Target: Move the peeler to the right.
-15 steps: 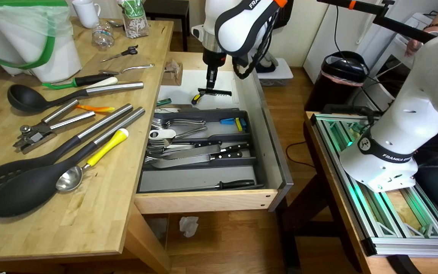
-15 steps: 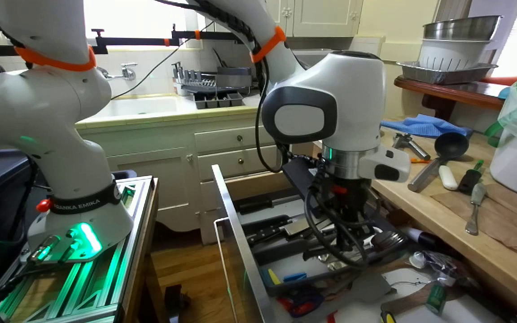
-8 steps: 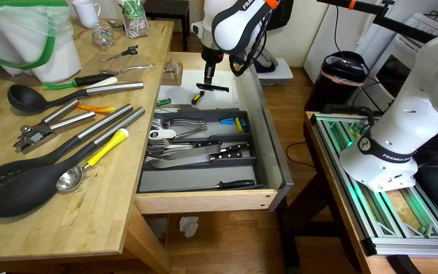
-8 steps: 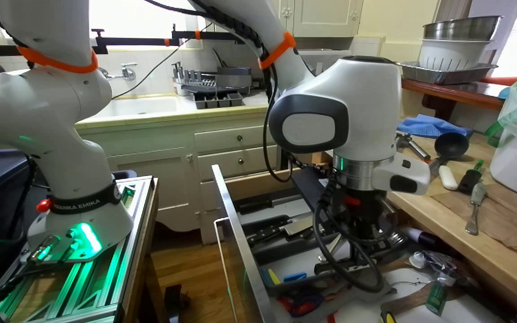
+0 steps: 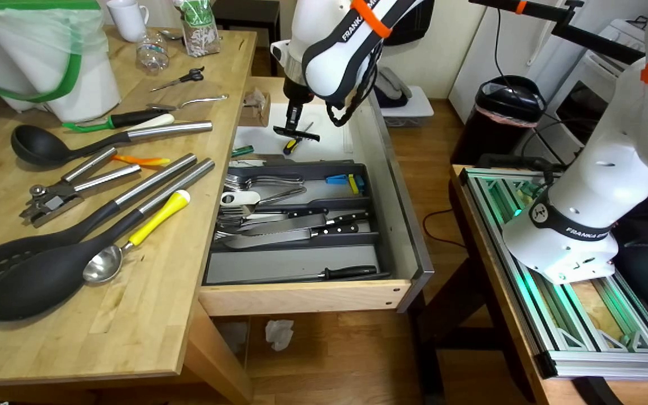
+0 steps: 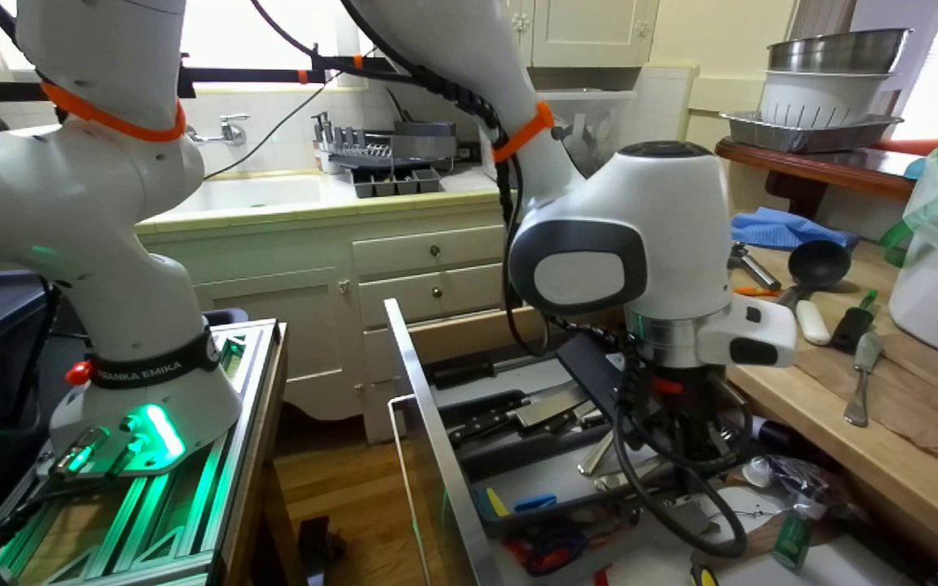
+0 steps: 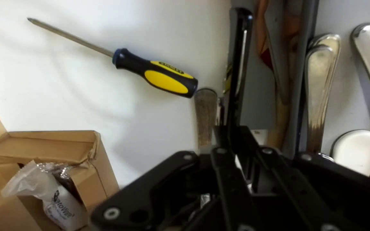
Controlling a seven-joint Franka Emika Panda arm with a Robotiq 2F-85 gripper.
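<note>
One black peeler [image 7: 237,67], as I judge from the task sentence, is pinched by the gripper [image 7: 234,136], whose jaws press in on it from both sides; it hangs above the drawer [image 5: 301,299], roughly level, and in an exterior view an end juts out to either side. It looks slim and hard, so I expect something light, stiff and far from fragile. Its glossy skin shows a bright streak, which hints at a slick surface: the likelier trouble is a swivel about the pinch if either end knocks against something. Near the middle, as here, seems the right place to hold it, since the weight should roughly balance there. The blade I cannot make out, and it is best kept out of the grip. Beside the peeler in the wrist view lies a screwdriver [image 7: 133,63], apart from it; toward the opposite side runs the cutlery tray [image 5: 313,169], whose raised rim could catch a long end on a low sideways move. Farther off, a cardboard box [image 7: 50,146] stands by the drawer's wooden wall. Outside the drawer is the wooden worktop [image 5: 161,315]. Which way counts as right I cannot settle from these views.
</note>
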